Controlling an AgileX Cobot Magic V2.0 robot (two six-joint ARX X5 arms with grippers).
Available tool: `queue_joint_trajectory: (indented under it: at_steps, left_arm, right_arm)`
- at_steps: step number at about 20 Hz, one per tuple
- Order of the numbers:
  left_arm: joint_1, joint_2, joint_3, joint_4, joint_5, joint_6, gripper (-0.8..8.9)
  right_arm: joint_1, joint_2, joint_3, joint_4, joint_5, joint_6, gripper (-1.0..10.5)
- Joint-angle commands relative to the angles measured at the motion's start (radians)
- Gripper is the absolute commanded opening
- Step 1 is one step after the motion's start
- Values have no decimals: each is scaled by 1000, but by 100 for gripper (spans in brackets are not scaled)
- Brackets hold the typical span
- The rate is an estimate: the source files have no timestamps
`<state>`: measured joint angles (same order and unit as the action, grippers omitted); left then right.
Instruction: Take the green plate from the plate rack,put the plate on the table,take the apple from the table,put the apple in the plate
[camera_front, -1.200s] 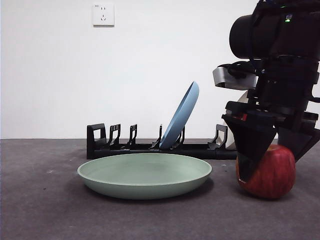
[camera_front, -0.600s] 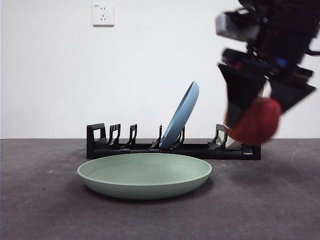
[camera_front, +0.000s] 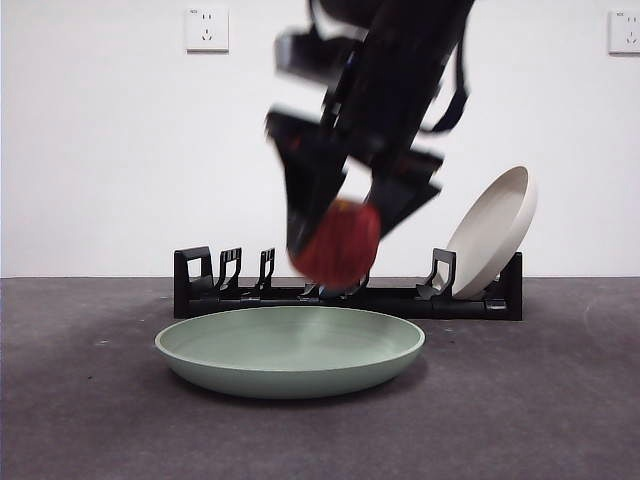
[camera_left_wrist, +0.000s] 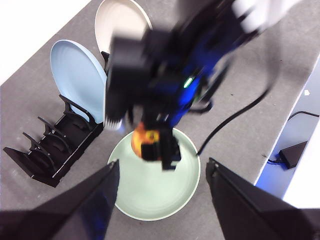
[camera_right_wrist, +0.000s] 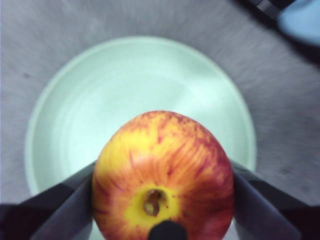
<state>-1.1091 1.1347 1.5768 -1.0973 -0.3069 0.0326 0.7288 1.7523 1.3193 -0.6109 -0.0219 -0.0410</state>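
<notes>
Your right gripper (camera_front: 335, 245) is clamping the apple (camera_right_wrist: 162, 175) between its two jaws and holding it in the air above the green plate (camera_front: 290, 352), clear of the plate's surface. The plate is lying flat on the table (camera_front: 80, 420), just in front of the plate rack (camera_front: 210, 290). In the rack, a beige plate (camera_front: 490, 232) and a blue plate (camera_left_wrist: 77, 77) are leaning upright. Your left gripper (camera_left_wrist: 160, 172) is waiting high above the scene with its jaws spread apart, gripping nothing.
</notes>
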Motion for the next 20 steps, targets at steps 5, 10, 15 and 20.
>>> queue_joint_trajectory:
  at_steps: [5,10,15,20]
  left_arm:
    - [-2,1,-1,3,-2,-7,291]
    - [-2,1,-1,3,-2,-7,291]
    - [-2,1,-1,0,-2,-7,291]
    - [-2,1,-1,-6,-2,-7,291]
  right_arm:
    - [19,151,26,12,3,-5,-18]
    - [19,168,26,1,2,-6,-17]
    - [26,181,26,3,-4,-5,257]
    - [27,177,26,5,-1,-4,540]
